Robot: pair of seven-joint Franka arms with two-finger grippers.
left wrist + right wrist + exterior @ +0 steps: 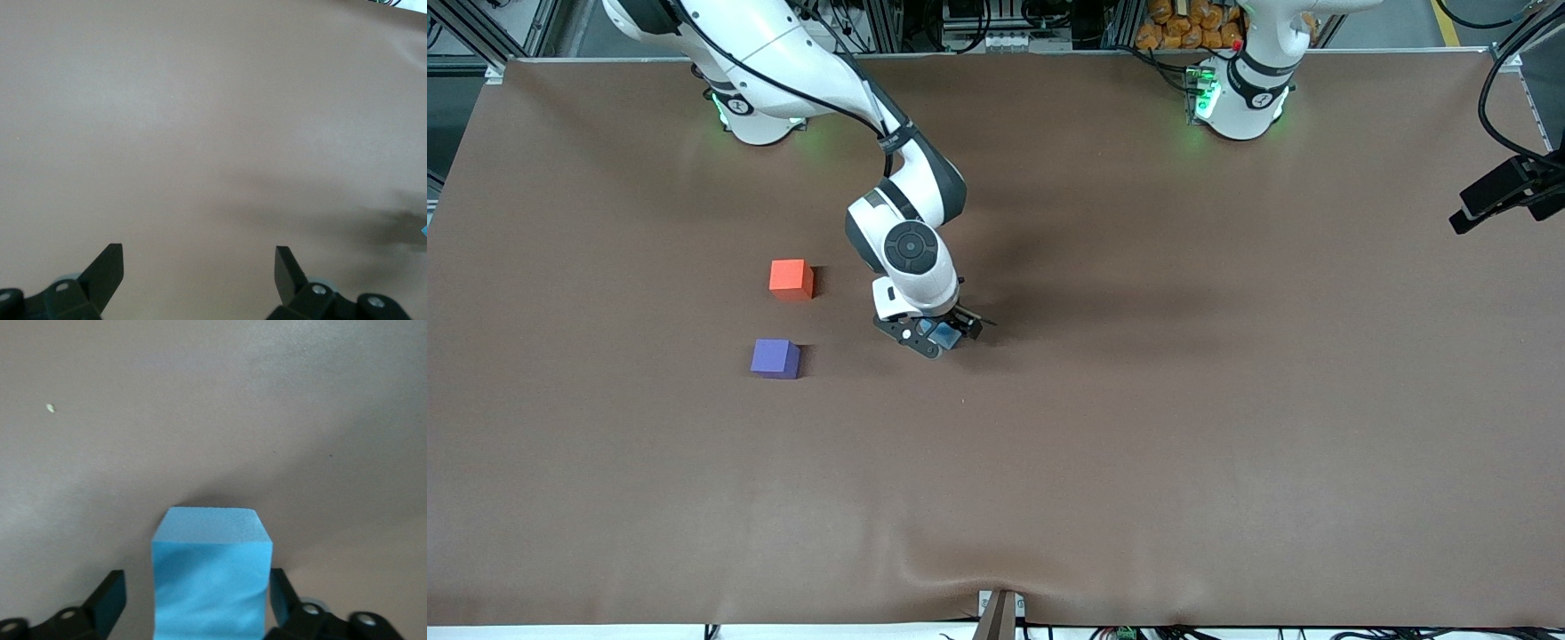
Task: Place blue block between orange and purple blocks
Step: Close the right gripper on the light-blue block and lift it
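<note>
The blue block (943, 334) (212, 580) sits on the brown table between the fingers of my right gripper (941, 339) (197, 577), which is lowered around it. The gripper is open: one finger (280, 590) is against the block's side, while the other finger (110, 593) stands a small gap away. The orange block (791, 277) and the purple block (775, 357) lie toward the right arm's end of the table, the purple one nearer the front camera, with a gap between them. My left gripper (200, 252) hangs open over bare table, holding nothing.
My black left gripper (1507, 191) juts in at the left arm's end of the table. A small stand (999, 615) sits at the table's near edge. The brown cloth (1138, 427) is bare around the blocks.
</note>
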